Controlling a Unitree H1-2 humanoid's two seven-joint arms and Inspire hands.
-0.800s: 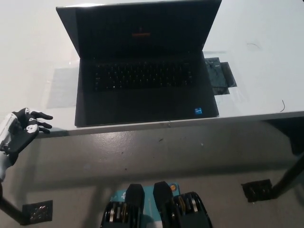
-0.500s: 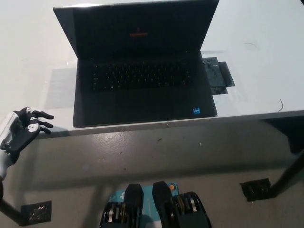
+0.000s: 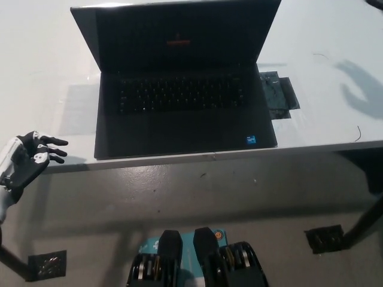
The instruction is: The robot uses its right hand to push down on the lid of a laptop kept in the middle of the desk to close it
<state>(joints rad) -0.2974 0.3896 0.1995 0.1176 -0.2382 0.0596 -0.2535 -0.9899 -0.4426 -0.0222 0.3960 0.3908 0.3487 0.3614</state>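
— One hand shows, am I right?

— Almost: only the white left hand shows clearly, low at the picture's left edge. It rests by the near left corner of the desk, with its dark fingertips spread apart and reaching just over the desk's front edge. It holds nothing.

— And the black right hand?

— Almost out of view. All that shows on that side is a small black part of it at the top right corner and a soft grey shadow lying on the white desk top, near the right edge of the picture.

— Where is the laptop?

— The laptop sits in the middle of the desk, its front edge just behind the desk's near edge. It is well apart from the left hand. Its lid stands open, tilted back, and the screen is dark except for a small orange mark near its middle. The keyboard is black, and a small blue sticker sits at the near right corner of the base.

— Anything beside it?

— A dark, flat patch lies on the desk, touching the laptop's right side. Below the desk edge the grey floor shows, with a black desk foot at the lower right and another at the lower left.
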